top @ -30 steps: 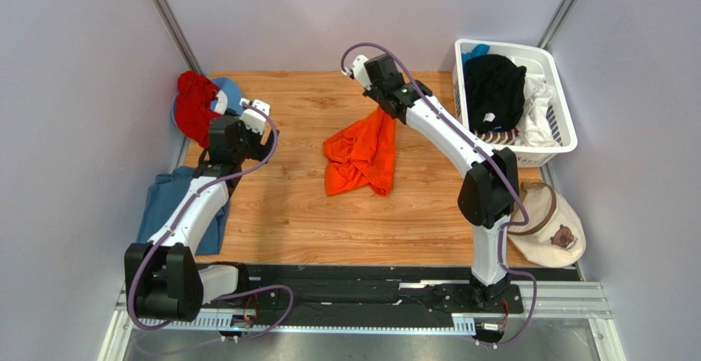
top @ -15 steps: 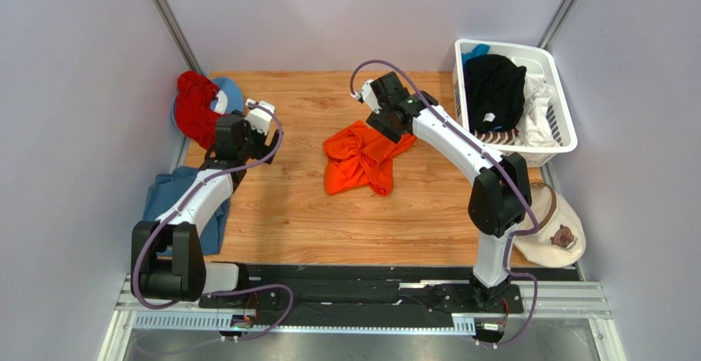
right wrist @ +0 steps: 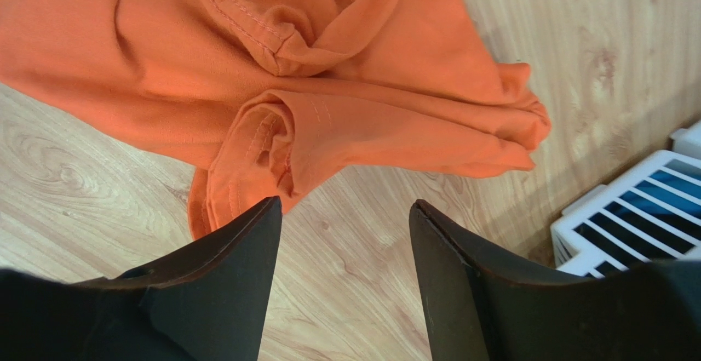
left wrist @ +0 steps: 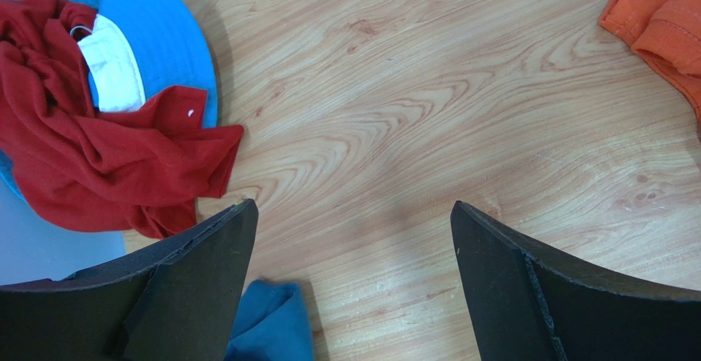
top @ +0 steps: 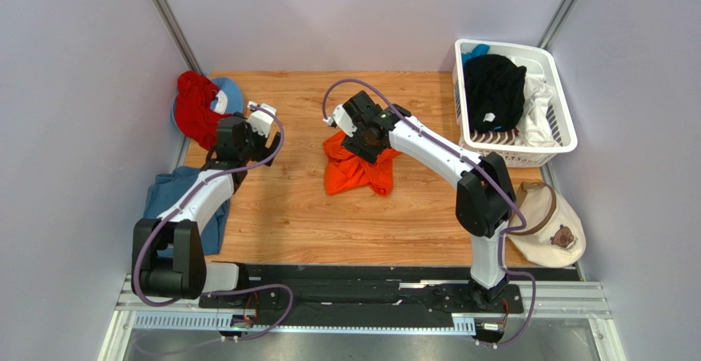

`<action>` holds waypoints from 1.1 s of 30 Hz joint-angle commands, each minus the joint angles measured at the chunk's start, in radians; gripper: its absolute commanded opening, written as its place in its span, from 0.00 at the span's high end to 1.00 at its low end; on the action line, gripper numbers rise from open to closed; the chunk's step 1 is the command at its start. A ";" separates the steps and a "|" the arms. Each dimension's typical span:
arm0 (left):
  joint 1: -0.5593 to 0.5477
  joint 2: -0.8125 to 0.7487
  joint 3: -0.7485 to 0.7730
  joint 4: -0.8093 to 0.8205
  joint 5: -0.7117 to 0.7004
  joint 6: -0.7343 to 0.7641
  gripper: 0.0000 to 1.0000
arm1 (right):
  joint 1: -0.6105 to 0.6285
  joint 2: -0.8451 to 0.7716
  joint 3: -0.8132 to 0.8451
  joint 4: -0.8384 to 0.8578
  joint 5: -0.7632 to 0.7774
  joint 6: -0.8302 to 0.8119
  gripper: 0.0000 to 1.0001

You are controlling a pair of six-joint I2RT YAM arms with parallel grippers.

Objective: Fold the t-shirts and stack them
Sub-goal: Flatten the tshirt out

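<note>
My right gripper (right wrist: 345, 205) is spread wide and empty, tips just beside the crumpled bright orange cloth t-shirt (right wrist: 362, 131) at mid wooden table (right wrist: 362, 295). My left gripper (left wrist: 352, 206) is also released and empty, over the wood.

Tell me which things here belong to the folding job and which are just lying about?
Job: orange t-shirt, blue t-shirt, black t-shirt and white t-shirt in the basket.
Lying about: beige bear bag, blue hat, red cloth.
</note>
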 commanded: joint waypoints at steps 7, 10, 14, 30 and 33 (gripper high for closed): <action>-0.002 -0.007 -0.014 0.038 -0.005 0.030 0.04 | -0.014 0.053 -0.040 0.068 -0.018 0.018 0.42; 0.000 -0.010 -0.017 0.038 -0.007 0.035 0.04 | -0.013 0.060 -0.043 0.075 -0.018 0.013 0.43; -0.002 -0.010 -0.013 0.030 -0.008 0.033 0.04 | -0.014 0.074 -0.044 0.077 -0.026 0.018 0.43; 0.000 -0.025 -0.013 0.015 -0.013 0.041 0.04 | -0.057 0.091 -0.064 0.126 0.037 0.015 1.00; 0.000 -0.039 -0.010 0.003 0.007 0.042 0.04 | -0.072 0.004 -0.061 0.103 0.060 0.009 1.00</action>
